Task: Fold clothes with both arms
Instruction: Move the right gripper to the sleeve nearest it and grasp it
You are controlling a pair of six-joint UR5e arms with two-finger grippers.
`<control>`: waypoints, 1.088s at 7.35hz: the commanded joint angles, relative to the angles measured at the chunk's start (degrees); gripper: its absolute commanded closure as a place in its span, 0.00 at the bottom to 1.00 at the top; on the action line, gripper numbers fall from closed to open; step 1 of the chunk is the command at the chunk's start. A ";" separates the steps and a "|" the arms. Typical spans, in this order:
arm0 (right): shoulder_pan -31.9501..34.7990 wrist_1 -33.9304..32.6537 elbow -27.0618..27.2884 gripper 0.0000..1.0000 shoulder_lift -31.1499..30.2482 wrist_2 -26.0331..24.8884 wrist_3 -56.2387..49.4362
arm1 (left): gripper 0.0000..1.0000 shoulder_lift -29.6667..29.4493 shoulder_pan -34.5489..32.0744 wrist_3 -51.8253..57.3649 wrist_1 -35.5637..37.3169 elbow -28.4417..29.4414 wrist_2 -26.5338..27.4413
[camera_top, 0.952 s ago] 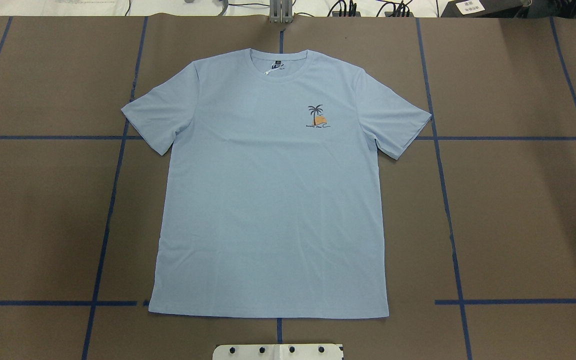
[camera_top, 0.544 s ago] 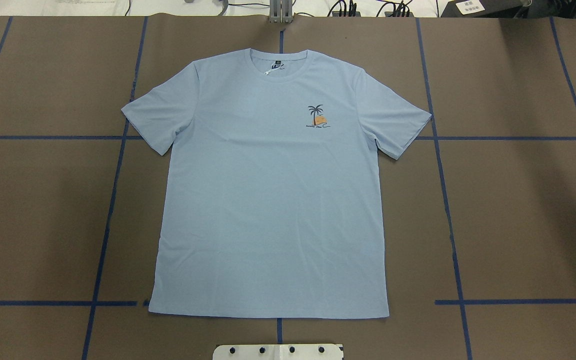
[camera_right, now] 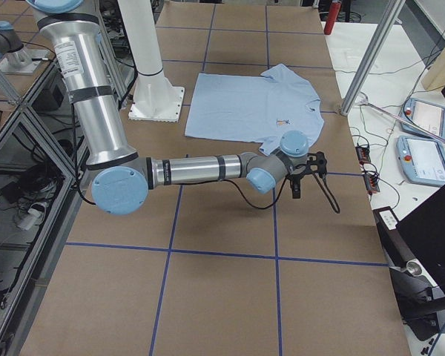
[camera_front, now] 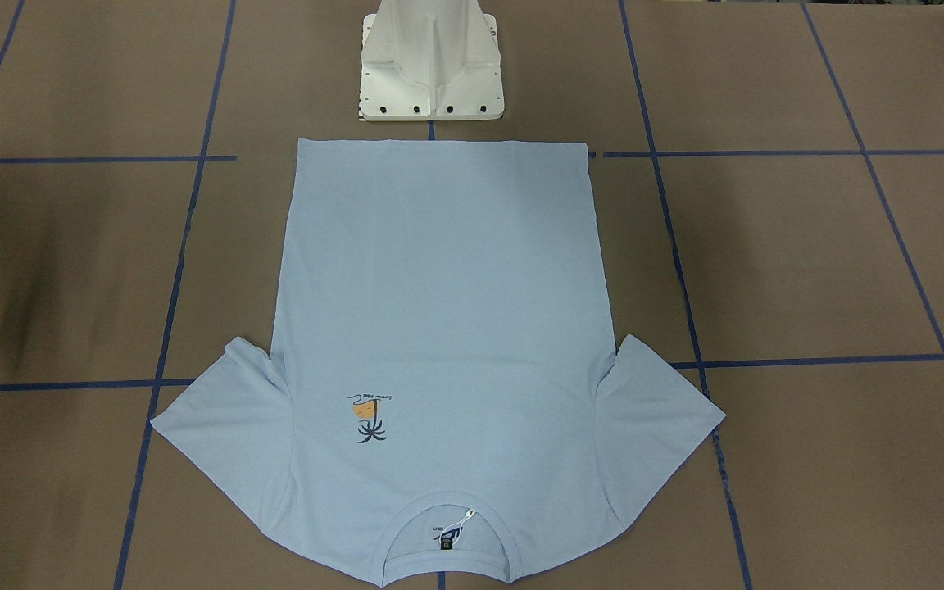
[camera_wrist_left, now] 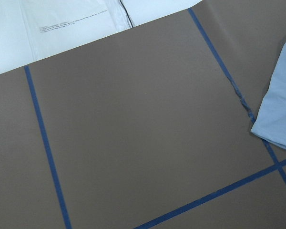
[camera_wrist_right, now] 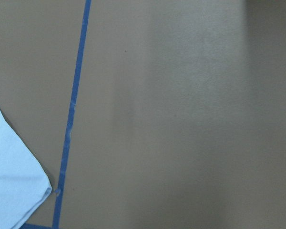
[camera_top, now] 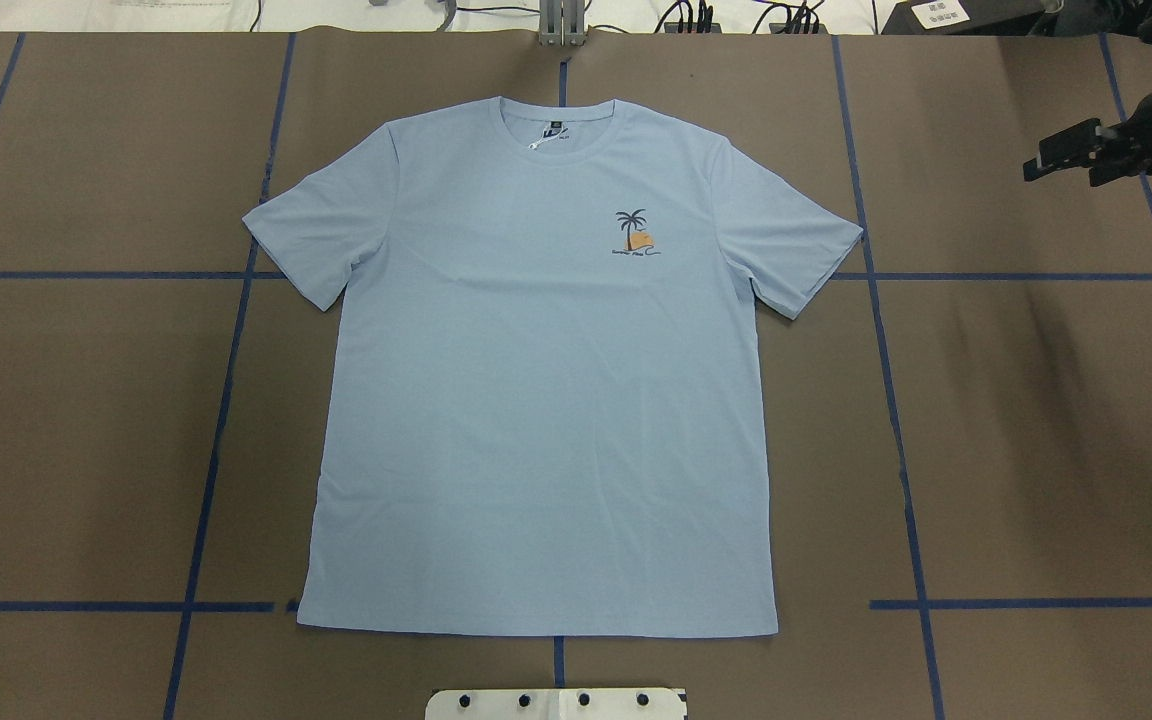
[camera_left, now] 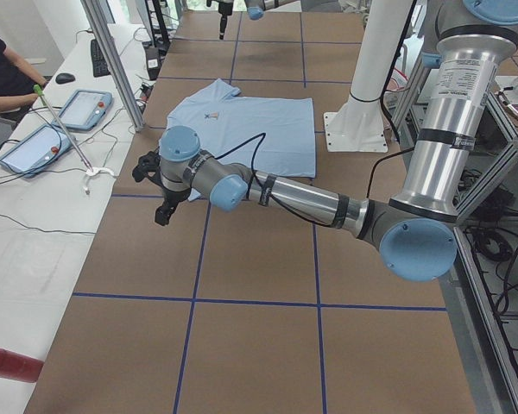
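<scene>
Right gripper (camera_top: 1066,165) swung into view beside shirt (camera_top: 541,400); left gripper (camera_left: 155,194) opposite. Released or clenched: can't tell. Risk: mistimed grabs skewing fold.

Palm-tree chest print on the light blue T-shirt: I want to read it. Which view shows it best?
Overhead exterior: the dark-and-orange palm print sits upright and sharp. Front-facing shows it upside down; side views, a tiny speck; wrist views miss it.

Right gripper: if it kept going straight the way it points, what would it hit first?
Likely the bare table, just beside the shirt sleeve; the right gripper seems to point down, but depth is unclear.
</scene>
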 commanded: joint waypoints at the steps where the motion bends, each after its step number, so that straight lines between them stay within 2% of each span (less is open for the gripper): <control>1: -9.22 6.64 -2.58 0.00 3.43 -7.79 7.72 | 0.00 -0.77 0.88 -3.06 -0.27 0.25 -0.22; 3: -11.97 -0.63 -2.84 0.00 8.10 -8.89 7.63 | 0.00 -0.68 0.80 -3.24 -0.28 -0.45 -0.40; 6: -14.27 -1.71 -7.93 0.01 11.90 -10.47 7.11 | 0.00 -0.59 0.80 -3.15 -0.28 -0.45 -0.40; 7: -14.36 -1.80 -8.38 0.07 11.82 -10.47 6.76 | 0.00 -0.51 0.71 -2.98 -0.28 -0.45 -0.40; 8: -14.62 -1.80 -8.99 0.07 11.90 -10.56 6.75 | 0.00 -0.33 0.71 -2.98 -0.28 -0.54 -0.40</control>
